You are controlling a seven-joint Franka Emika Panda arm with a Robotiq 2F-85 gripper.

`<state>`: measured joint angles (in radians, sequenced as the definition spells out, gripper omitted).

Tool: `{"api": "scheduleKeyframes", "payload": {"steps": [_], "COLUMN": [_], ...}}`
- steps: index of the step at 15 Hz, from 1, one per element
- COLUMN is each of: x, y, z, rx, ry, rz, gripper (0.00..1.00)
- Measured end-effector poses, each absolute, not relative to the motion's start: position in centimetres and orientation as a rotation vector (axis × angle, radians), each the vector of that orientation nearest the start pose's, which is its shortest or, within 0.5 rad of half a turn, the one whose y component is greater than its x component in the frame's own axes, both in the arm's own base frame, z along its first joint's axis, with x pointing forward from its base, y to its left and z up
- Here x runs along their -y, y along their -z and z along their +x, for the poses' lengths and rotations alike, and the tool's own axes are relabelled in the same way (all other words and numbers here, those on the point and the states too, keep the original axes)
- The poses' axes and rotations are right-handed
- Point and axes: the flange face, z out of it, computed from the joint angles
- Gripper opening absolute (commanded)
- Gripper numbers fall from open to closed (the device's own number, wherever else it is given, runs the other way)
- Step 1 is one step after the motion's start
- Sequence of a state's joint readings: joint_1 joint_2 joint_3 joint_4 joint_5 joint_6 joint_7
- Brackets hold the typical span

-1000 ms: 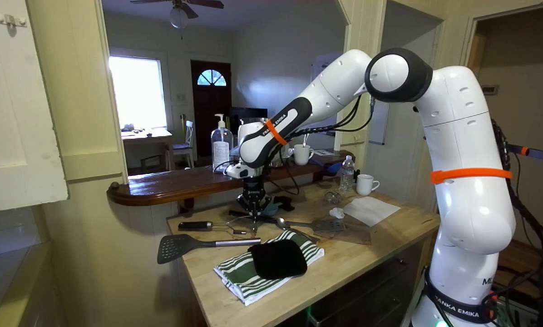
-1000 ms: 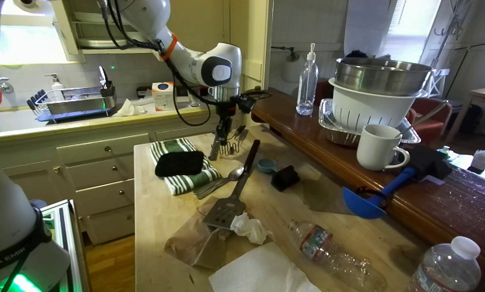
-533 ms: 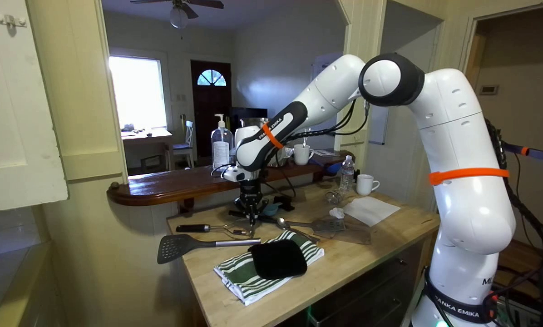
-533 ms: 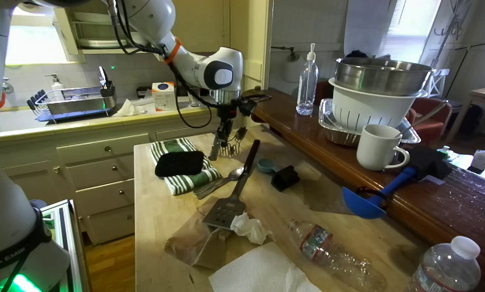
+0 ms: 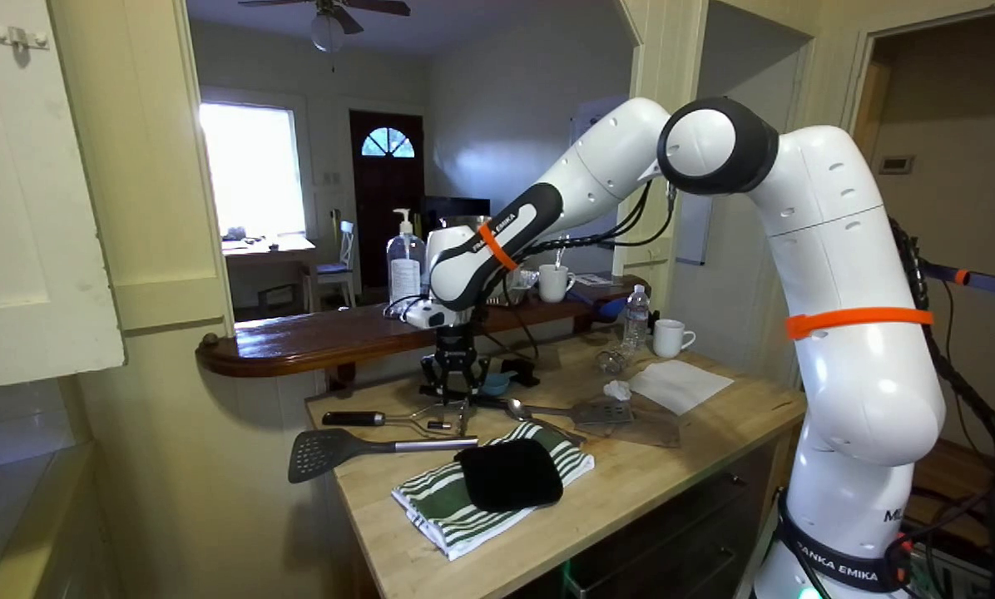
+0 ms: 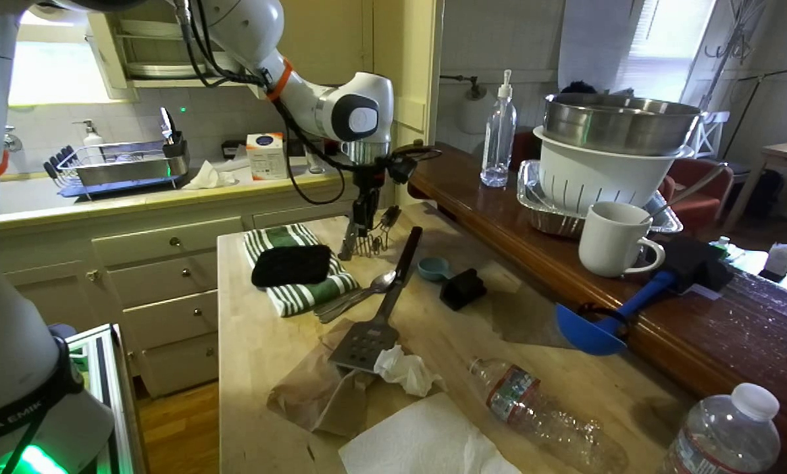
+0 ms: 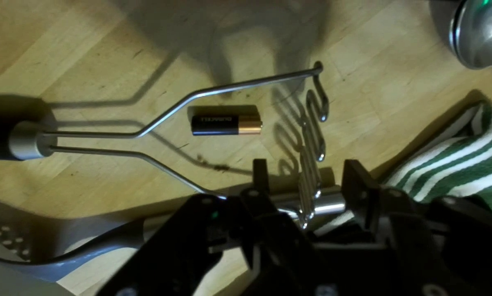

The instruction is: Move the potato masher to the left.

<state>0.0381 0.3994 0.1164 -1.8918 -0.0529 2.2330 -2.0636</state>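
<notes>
The potato masher lies at the far left end of the counter in an exterior view, its black handle pointing left. Its wavy wire head shows under my gripper in an exterior view. In the wrist view the masher's wire arms run right to the wavy head. My gripper is open, with one finger on each side of the near part of that head. A gap shows between the head and each finger. The near wire arm is partly hidden behind the left finger.
A slotted spatula lies beside the masher, its shaft passing under the head. A battery lies between the wire arms. A striped towel with a black pad is nearby. Spoons and another spatula lie farther off.
The gripper and masher shifted slightly left in an exterior view during the first half second. Since then my gripper has opened from around the head and risen slightly, and the masher stays still.
</notes>
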Motion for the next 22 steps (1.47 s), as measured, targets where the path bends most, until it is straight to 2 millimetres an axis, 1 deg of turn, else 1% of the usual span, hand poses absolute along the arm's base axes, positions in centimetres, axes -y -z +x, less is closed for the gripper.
{"api": "scheduleKeyframes", "payload": {"steps": [2, 3, 5, 9, 11, 13, 15, 19, 22], "x": [-9.9, -10.5, -12.3, -16.0, -17.0, -17.1, -16.7, -15.8, -15.6], "y": [-30.5, -31.5, -34.1, -39.8, -42.1, -43.9, -44.9, -45.5, -45.8], "z": [61.7, 61.6, 60.9, 57.8, 56.1, 54.8, 53.8, 52.7, 52.4], "rx": [-2.836, -2.805, -2.707, -2.512, -2.411, -2.302, -2.189, -1.958, -1.884], "ry": [0.042, 0.045, 0.066, 0.158, 0.204, 0.255, 0.309, 0.404, 0.411], "rz": [1.398, 1.420, 1.554, 1.824, 1.953, 2.078, 2.195, 2.411, 2.474], "gripper": [0.98, 1.00, 1.00, 1.00, 1.00, 1.00, 1.00, 1.00, 1.00]}}
